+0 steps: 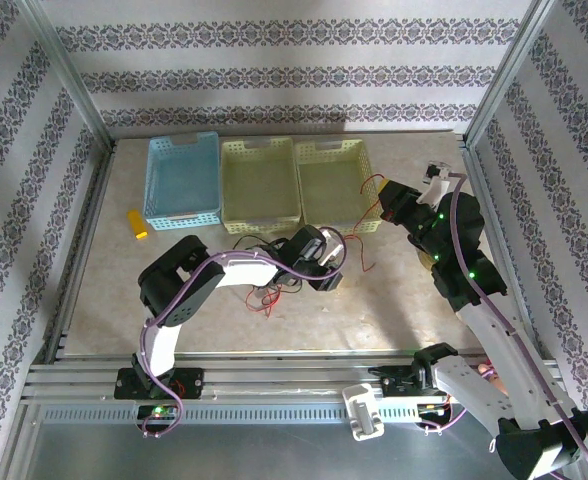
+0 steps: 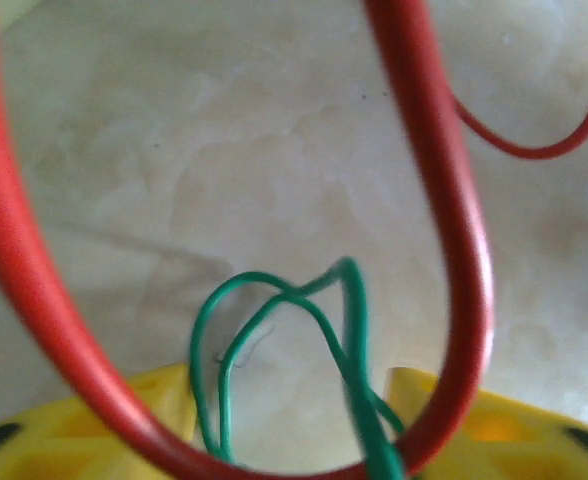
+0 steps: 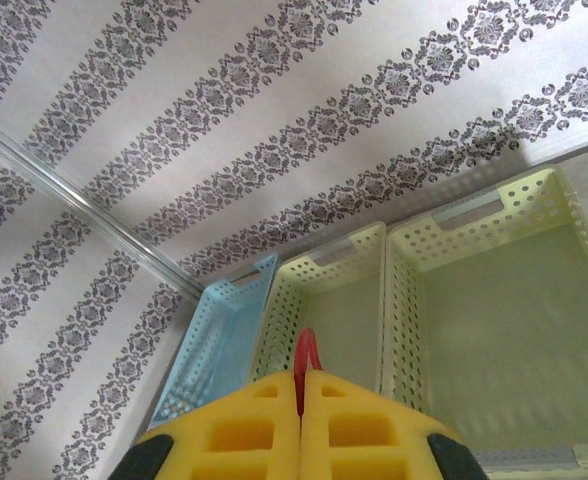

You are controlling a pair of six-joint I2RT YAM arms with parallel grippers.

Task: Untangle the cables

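- Right gripper (image 3: 301, 385): yellow fingers pinched shut on a thin red cable (image 3: 306, 352), with pale yellow perforated plastic baskets (image 3: 404, 300) beyond.
- Left gripper (image 2: 292, 400): fingers partly apart, with a red cable loop (image 2: 459, 260) and a thin green cable (image 2: 354, 320) between them above the beige table (image 2: 174, 150).

Even, diffuse light from above; the pale marbled tabletop (image 1: 394, 300) reads bright, with faint soft shadows beneath the left arm (image 1: 189, 290). Top view sharp. Left wrist view: the thin red cable (image 2: 459, 260) and thin green cable (image 2: 357, 330), close to the lens, are at most slightly blurred. Right wrist view: striped patterned wall (image 3: 274, 120) crisp.
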